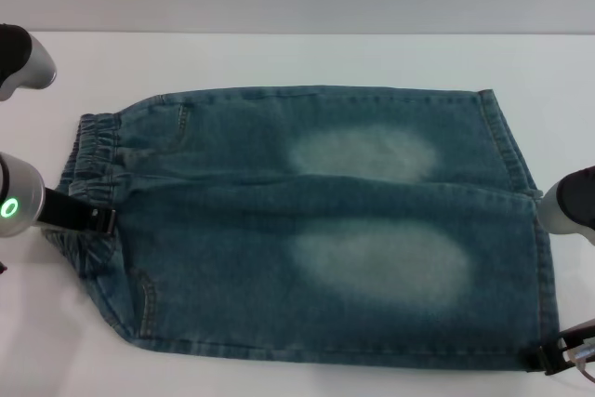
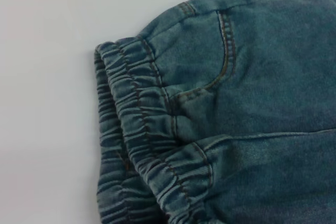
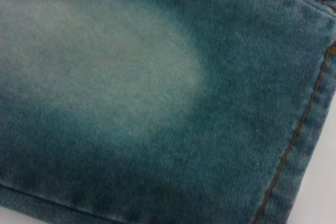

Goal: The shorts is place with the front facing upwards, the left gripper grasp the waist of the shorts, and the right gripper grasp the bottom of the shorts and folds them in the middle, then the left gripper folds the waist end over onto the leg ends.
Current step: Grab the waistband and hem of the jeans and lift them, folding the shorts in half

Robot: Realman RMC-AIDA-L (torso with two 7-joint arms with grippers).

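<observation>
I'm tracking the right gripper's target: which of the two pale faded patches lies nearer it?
The larger, lower patch on the leg nearer the robot; the right gripper sits at that leg's hem corner. The other patch lies farther away.

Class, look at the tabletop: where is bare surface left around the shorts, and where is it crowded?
Bare table runs beyond the shorts' far edge, and outside the waist. Crowded: the left pincer at the waist, the right pincer by the leg ends.

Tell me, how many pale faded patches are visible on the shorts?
2. One faded patch lies on the far leg of the shorts, the other patch on the near leg, closer to the robot. None seems hidden.
</observation>
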